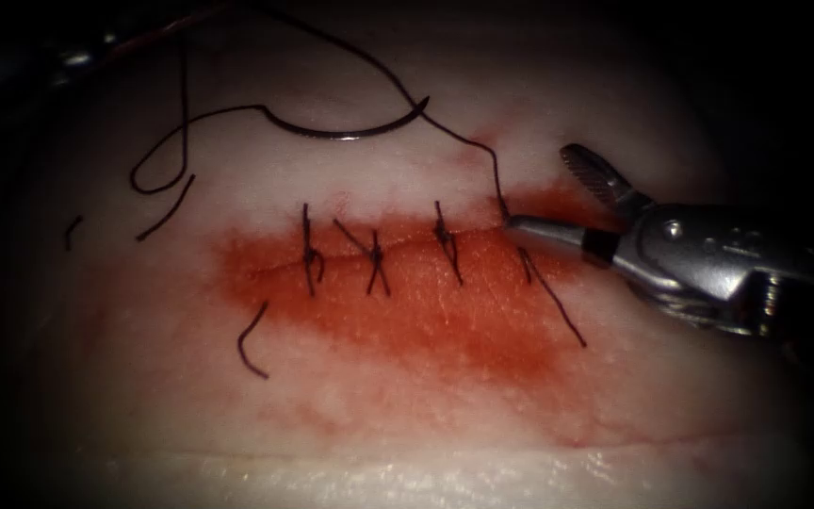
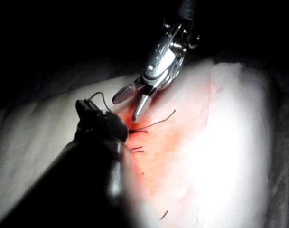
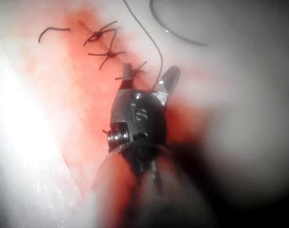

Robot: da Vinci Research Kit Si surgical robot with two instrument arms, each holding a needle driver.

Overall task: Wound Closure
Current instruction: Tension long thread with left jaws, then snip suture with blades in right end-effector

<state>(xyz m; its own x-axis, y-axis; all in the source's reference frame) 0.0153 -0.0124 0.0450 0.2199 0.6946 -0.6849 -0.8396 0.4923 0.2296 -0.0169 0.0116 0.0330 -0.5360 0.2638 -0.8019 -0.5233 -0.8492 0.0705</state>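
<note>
Tissue lies pale along its near edge, and a loose cut end of thread curls on it below the cut. Red fluid stains the skin around the cut, which three knotted stitches cross. A fourth strand crosses near its right end.

At that right end the right tool stands with its jaws spread wide and holds nothing. Its lower jaw tip lies where the thread enters the tissue; the upper one is raised clear. The left tool shows dark in its own wrist view, just beside the right tool; I cannot tell what it holds.

Beyond the cut, the needle rests free on the tissue, gripped by neither tool and not in the tissue.

My judgement is that the work here concerns the strand at the right end. Any grasp should take thread alone, not skin, with gentle tension so the knots stay seated.

The right tool carries a mark on its body that may read "16"; I am not sure.
</note>
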